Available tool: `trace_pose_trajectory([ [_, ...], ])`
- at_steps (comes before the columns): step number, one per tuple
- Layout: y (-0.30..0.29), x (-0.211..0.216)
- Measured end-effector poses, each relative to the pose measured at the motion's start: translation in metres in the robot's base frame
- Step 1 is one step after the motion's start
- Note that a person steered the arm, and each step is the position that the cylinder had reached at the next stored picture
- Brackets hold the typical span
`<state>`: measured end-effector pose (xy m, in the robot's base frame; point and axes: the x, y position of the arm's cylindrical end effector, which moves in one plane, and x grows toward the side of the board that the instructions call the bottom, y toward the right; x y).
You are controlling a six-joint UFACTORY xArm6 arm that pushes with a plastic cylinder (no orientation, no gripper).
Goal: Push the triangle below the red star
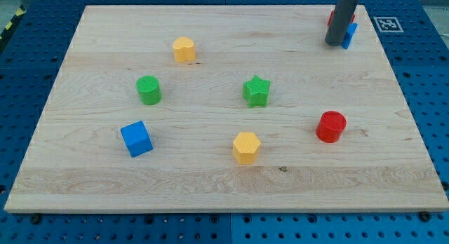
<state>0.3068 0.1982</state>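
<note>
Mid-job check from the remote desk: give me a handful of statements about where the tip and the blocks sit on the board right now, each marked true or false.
1. My tip is at the view's top right corner of the wooden board. True.
2. A blue block and a red block show partly from behind the rod. True; their shapes cannot be made out.
3. The green star block lies at the view's bottom left. False; it sits near the middle, and the blue cube is at the bottom left.
4. The red cylinder touches the yellow hexagonal block. False; they lie clearly apart.
5. The green cylinder lies below and left of the yellow block near the top. True.
</note>
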Motion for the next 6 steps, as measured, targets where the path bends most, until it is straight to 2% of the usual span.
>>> trace_pose_trajectory([
  [2,-0.198,0.024],
  [3,-0.257,-0.013],
  [4,-0.312,-0.039],
  [5,-0.352,-0.019],
  [6,-0.351,-0.008],
])
